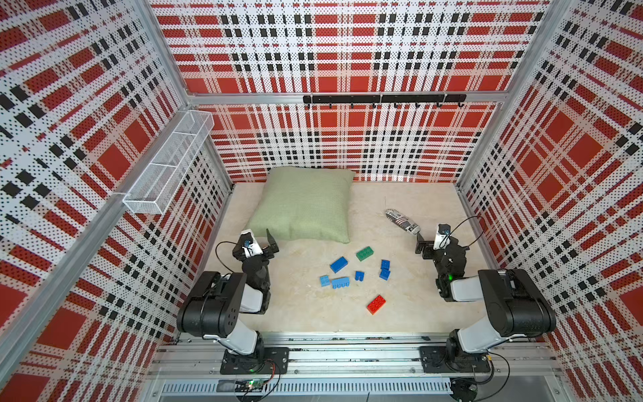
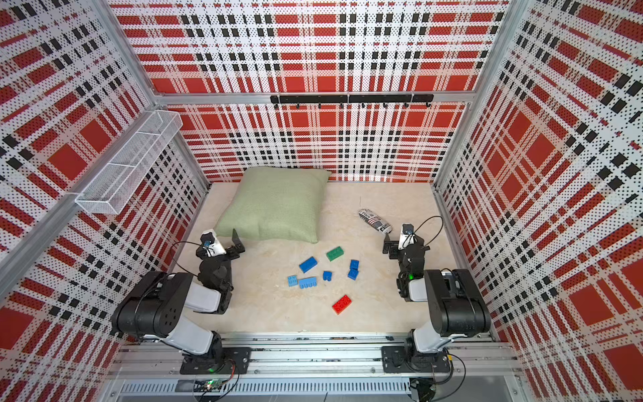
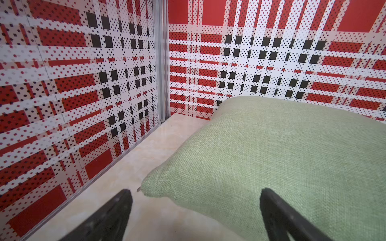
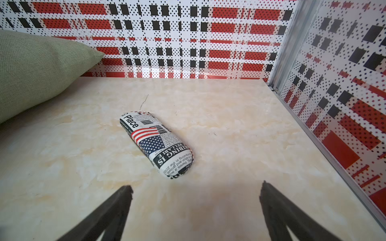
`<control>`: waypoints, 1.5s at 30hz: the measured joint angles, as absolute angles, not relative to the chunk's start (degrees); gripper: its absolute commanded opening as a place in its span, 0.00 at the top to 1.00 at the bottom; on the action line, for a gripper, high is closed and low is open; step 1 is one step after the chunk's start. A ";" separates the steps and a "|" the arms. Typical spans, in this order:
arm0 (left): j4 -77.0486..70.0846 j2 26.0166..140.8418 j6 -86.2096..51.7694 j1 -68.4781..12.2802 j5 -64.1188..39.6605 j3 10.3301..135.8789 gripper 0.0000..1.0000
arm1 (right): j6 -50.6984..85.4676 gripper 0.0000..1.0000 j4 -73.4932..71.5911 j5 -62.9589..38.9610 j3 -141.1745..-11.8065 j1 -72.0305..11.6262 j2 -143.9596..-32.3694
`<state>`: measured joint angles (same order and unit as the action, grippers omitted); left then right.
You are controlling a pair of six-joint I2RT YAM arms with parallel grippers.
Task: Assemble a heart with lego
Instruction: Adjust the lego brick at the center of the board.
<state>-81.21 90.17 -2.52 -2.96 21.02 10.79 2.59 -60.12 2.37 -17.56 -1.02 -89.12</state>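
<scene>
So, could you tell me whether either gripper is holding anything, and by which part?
Nothing is held: the left gripper and right gripper are open, empty.

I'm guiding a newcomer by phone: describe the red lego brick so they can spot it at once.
Find the big green pillow at the back of the table; the lego lies scattered in front of it. The red lego brick lies alone, nearest the front rail. It is the only red one; the others are blue bricks and one green brick.

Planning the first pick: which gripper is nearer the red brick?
Right. The right gripper sits beyond the red brick, slightly to its right; the left gripper is farther, beside the pillow.
</scene>
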 measured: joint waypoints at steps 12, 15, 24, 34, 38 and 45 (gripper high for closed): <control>-81.21 90.17 -2.52 -2.96 21.02 10.79 0.01 | 2.61 0.00 -60.10 2.37 -17.56 -1.02 -89.12; -81.21 90.17 -2.52 -2.96 21.02 10.79 0.01 | 2.61 0.00 -60.10 2.35 -17.56 -1.02 -89.12; -81.14 87.42 -2.33 -3.44 21.65 9.56 0.01 | 2.61 0.00 -59.57 2.39 -17.52 -1.02 -87.96; -66.54 60.86 -10.87 -1.89 23.46 10.02 0.01 | 10.24 0.00 -36.95 2.44 -28.51 -0.91 -72.88; -59.33 53.71 -22.68 2.33 21.61 10.70 0.01 | 18.41 0.00 -30.11 -2.81 -34.63 0.43 -72.38; -40.03 48.51 -37.30 4.38 10.94 12.19 0.01 | 29.32 0.00 -18.70 -10.50 -36.97 -2.28 -75.44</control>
